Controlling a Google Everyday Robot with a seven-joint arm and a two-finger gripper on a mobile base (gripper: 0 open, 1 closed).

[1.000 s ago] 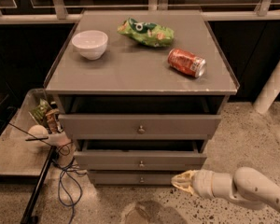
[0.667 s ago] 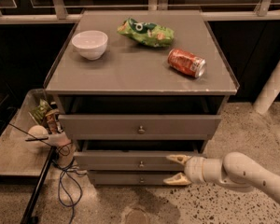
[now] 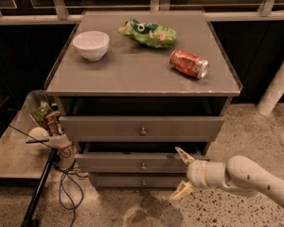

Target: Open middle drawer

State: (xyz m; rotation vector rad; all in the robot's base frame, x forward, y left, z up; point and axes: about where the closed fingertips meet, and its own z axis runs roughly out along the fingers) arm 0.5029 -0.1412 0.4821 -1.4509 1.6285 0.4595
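- Spreading my gripper (image 3: 176,174) is what is changing. A second ago its pale fingers were already partly open, then they were parting further, and now they are standing wide, the upper finger (image 3: 181,155) angling up and the other angling down.
- I am hovering low at the right end of the middle drawer (image 3: 109,163). My upper finger is crossing that end of its front in this view, but I cannot tell whether it is touching.
- The middle drawer is sitting between the taller top drawer (image 3: 104,128) and the thin bottom drawer (image 3: 113,180), and it is not showing any further out than a second ago.
- I am judging this as readying for a grasp, with no pulling begun.
- Its knob (image 3: 143,166) is sitting at the centre of the front, well left of my fingers, so I am expecting to need a sideways move first.
- The drawer fronts are looking flat, matt and grey, offering exposed top edges to hook.
- The knob is looking small, round and metallic, likely slippery for tapered fingers.
- My arm casing is reading as smooth, rounded and off-white.
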